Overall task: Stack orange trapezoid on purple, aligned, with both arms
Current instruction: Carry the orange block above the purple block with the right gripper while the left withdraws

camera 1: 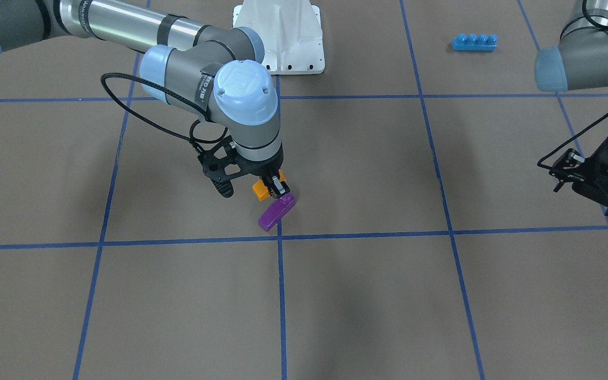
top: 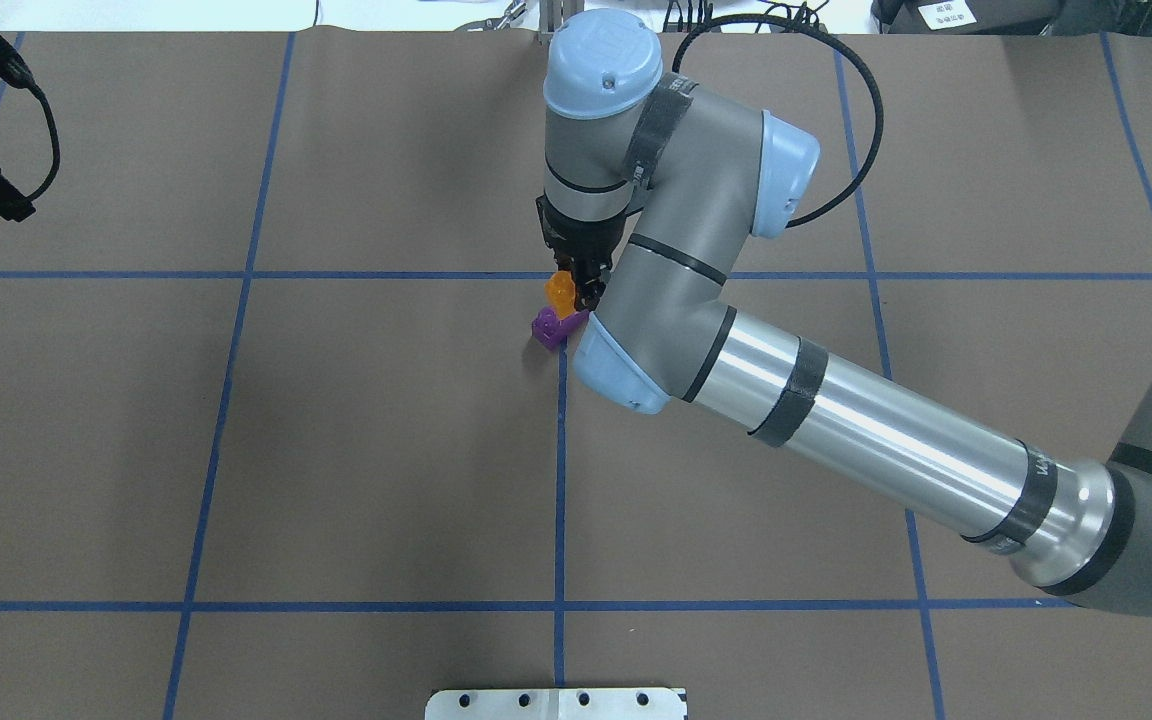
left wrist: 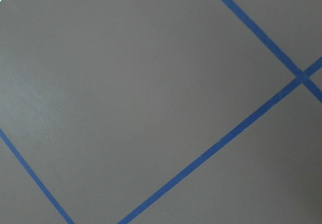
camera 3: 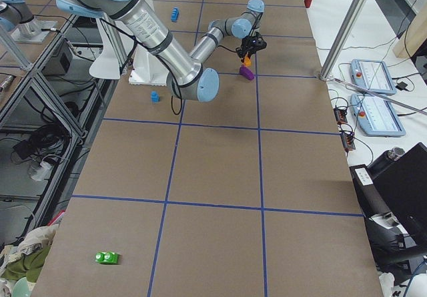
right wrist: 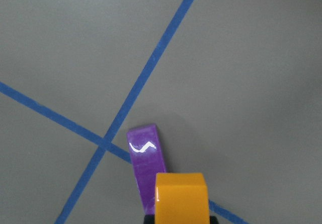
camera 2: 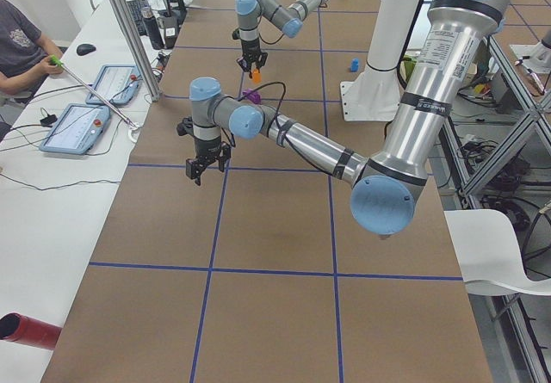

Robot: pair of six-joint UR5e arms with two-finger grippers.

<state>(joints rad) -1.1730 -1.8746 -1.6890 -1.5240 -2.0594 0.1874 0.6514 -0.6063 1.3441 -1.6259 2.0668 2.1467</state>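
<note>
My right gripper (camera 1: 275,188) is shut on the orange trapezoid (camera 1: 259,191) and holds it well above the table, near a crossing of blue tape lines. The purple block (camera 1: 276,212) lies flat on the table right beside and partly under it. In the overhead view the orange trapezoid (top: 559,291) sits just beyond the purple block (top: 549,326). The right wrist view shows the orange trapezoid (right wrist: 181,199) over the near end of the purple block (right wrist: 146,163), which lies at a slight angle to it. My left gripper (camera 2: 207,168) hangs far off to the side, open and empty.
A blue four-stud brick (camera 1: 474,41) lies near the robot's side. A small blue block (camera 3: 155,97) lies by the white arm base (camera 1: 283,37). A green block (camera 3: 106,257) lies at the table's right end. An operator's table with tablets (camera 2: 86,125) runs along the far edge.
</note>
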